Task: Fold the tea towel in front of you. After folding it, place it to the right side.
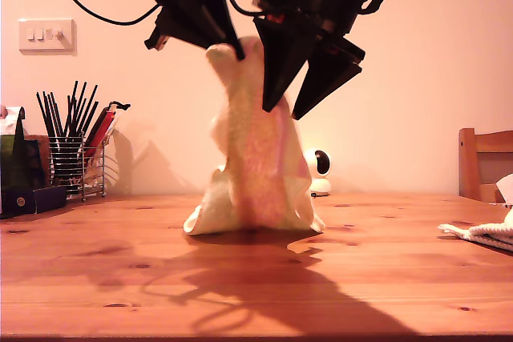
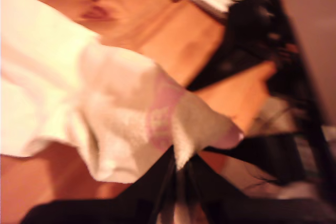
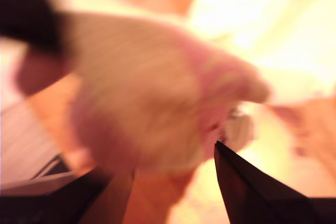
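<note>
Here first hand point(image 2: 178, 174) pinched on tea towel point(image 1: 256, 158); second hand point(image 3: 173, 182) spread open beside it

The hanging tea towel point(image 1: 256, 158) blocks the middle of the surface point(image 1: 120, 278), its lower end resting there. Bare wood lies open on either side and in front. At the exterior view's left stands a wire caddy point(image 1: 76, 167); at its right a chair point(image 1: 485, 164) and what looks like folded cloth point(image 1: 481, 234) narrow the passage.
</note>
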Robot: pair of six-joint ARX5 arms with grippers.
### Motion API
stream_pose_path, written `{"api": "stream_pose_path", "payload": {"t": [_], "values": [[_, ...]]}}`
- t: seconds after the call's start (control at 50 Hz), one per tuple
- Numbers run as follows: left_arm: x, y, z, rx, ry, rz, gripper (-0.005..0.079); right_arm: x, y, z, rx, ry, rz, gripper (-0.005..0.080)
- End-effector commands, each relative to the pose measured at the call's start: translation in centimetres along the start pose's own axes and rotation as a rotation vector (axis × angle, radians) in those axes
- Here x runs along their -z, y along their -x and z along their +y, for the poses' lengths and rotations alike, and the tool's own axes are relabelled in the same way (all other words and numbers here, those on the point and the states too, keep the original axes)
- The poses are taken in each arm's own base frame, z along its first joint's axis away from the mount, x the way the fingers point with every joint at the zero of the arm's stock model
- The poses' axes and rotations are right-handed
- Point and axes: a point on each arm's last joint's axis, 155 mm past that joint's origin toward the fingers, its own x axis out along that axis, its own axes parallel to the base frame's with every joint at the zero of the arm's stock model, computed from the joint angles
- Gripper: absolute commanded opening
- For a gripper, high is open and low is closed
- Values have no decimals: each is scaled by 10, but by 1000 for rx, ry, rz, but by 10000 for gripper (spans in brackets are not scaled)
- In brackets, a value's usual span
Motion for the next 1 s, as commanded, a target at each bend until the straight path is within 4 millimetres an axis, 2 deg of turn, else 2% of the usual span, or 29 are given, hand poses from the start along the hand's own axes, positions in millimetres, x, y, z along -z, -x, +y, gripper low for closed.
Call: {"api": "stream_pose_path", "payload": {"t": [0.0,0.08,0.28,0.5,0.7,0.8,0.94,0.98], "values": [[6,-11,8,22,38,26,-21,-3,4,-2,20,0,-19,420],[7,-9,9,35,51,26,-21,-2,4,-5,39,0,-14,407],[4,-1,11,77,85,4,-21,2,5,-19,112,2,4,314],[3,4,18,82,111,-10,-21,3,6,-25,148,28,13,288],[2,6,26,52,116,-15,-21,3,6,-22,146,51,19,273],[3,7,28,49,119,-12,-21,3,5,-20,139,60,17,197],[2,7,28,48,115,-17,-21,3,5,-17,129,94,19,-23],[2,7,28,48,102,-18,-21,3,5,-17,128,98,21,-10]]}}
